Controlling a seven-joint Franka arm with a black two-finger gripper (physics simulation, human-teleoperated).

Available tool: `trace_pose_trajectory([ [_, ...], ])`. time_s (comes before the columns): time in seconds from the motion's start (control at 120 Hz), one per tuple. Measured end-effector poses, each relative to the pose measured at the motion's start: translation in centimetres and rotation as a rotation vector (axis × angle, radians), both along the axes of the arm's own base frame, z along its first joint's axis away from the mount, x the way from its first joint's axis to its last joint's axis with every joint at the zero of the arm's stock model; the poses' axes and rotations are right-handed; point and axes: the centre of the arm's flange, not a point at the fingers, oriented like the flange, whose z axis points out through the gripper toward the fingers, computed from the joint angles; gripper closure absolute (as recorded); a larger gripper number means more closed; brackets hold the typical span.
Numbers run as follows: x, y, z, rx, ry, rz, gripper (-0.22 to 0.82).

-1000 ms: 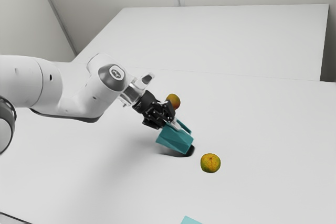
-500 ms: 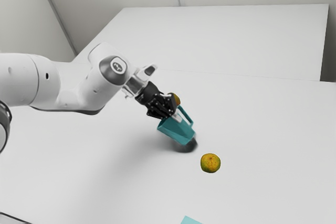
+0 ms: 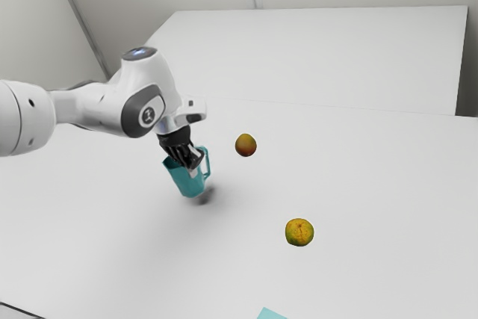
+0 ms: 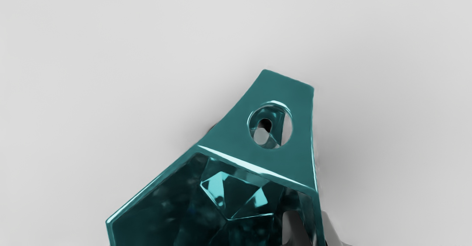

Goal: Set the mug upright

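The teal mug point(image 4: 285, 157) looks glossy; the table point(image 3: 358, 177) looks smooth.

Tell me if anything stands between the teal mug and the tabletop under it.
Nothing visible does: below the slightly tilted teal mug, held by its wall in the pincer, lies the white tabletop. The reddish round fruit and mottled citrus fruit sit off toward the exterior view's right.

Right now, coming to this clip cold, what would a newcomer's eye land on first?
Probably the teal mug, bold against the pale table, left of center in the exterior view and slightly tilted. The black gripper pinches its wall, one finger inside and one outside. Next come two round fruits, both to the exterior view's right of the mug: one farther back, one nearer the camera.
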Motion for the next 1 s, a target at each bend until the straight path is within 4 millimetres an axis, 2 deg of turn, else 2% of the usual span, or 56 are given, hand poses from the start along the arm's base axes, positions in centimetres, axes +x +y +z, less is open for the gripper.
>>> trace_pose_trajectory([
  [0.125, -1.6, 1.2, -0.6, 0.092, -0.007, 0.006, 0.78],
  [0.192, -2.0, 0.8, -0.3, 0.114, -0.02, 0.014, 0.78],
  [0.25, -2.2, -1.0, -0.1, 0.124, -0.031, 0.001, 0.78],
  [0.392, -3.3, -7.2, 0.0, 0.127, -0.048, -0.057, 0.78],
  [0.475, -3.7, -8.9, -0.1, 0.123, -0.054, -0.05, 0.78],
  [0.558, -3.4, -8.7, -0.5, 0.119, -0.057, -0.012, 0.78],
  [0.892, -0.8, -5.5, -1.8, 0.096, -0.094, 0.158, 0.78],
  [1.0, -0.3, -6.1, -1.9, 0.089, -0.107, 0.173, 0.78],
])
